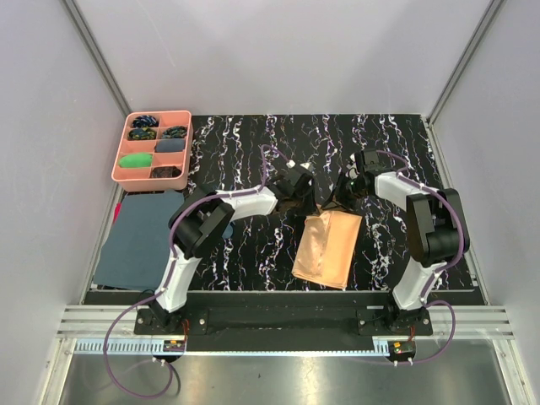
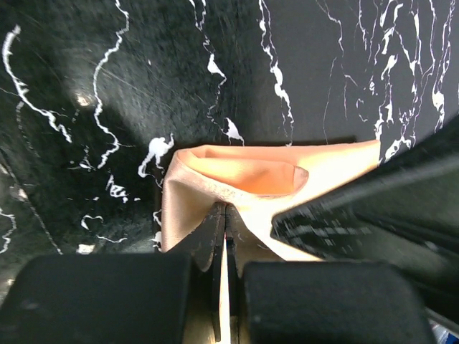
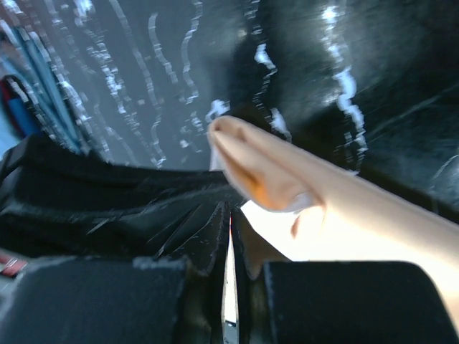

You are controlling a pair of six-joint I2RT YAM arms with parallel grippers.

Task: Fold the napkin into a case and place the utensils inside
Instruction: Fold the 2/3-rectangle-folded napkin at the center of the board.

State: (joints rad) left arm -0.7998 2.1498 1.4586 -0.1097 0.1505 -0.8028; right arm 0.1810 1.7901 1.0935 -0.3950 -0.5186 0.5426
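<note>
Top external view: the napkin lies folded into a narrow layered rectangle on the black marbled bench. It sits a little right of the middle, with its long side running from the near edge toward the centre and tilted slightly. Both arms reach inward and meet at its far short edge. The left gripper is at the far left corner of the fabric and the right gripper near the middle of the far edge, close to each other.

In the left wrist view the fingers are pressed together with no gap, and a ridge of peach fabric is pinched between their tips. Just beyond them the top layer bulges up, so a shallow pocket opens in the fold. In the right wrist view the jaws are also nearly closed and nip a thin layer of the same cloth. A folded corner rises off the bench just past the fingertips.

A pink compartment tray holding small coloured bundles stands at the far left corner of the bench. A dark blue-grey cloth lies flat along the left edge, nearer than the tray.
</note>
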